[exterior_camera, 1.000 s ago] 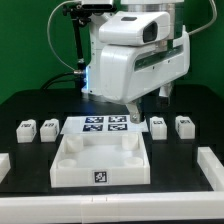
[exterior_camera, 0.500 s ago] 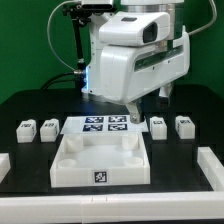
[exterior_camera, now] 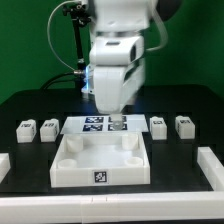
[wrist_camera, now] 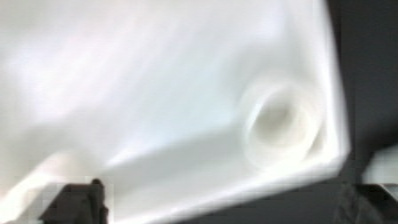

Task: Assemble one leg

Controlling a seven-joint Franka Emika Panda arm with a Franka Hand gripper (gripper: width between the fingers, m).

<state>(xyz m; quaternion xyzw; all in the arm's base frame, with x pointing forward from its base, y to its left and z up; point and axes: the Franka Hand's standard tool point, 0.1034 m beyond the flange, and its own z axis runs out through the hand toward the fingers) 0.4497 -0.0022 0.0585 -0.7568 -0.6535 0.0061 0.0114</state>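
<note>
A white tagged leg (exterior_camera: 158, 125) stands on the black desk (exterior_camera: 180, 150) just off the marker board (exterior_camera: 105, 124) on the exterior view's right. A twin leg (exterior_camera: 183, 125) stands beside it, and a third leg (exterior_camera: 47, 127) and fourth leg (exterior_camera: 24, 129) stand across on the left. The white tray (exterior_camera: 100, 160) lies in front. In the blurred wrist view the claw (wrist_camera: 231, 203), seemingly above a tray socket (wrist_camera: 276, 120), is spread wide and empty.

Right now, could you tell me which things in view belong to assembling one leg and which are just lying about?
For the job:
- legs, four alike, one needed
- tray with round corner sockets
- hand, open above the tray

Lying about:
- marker board
- white edge rails
</note>
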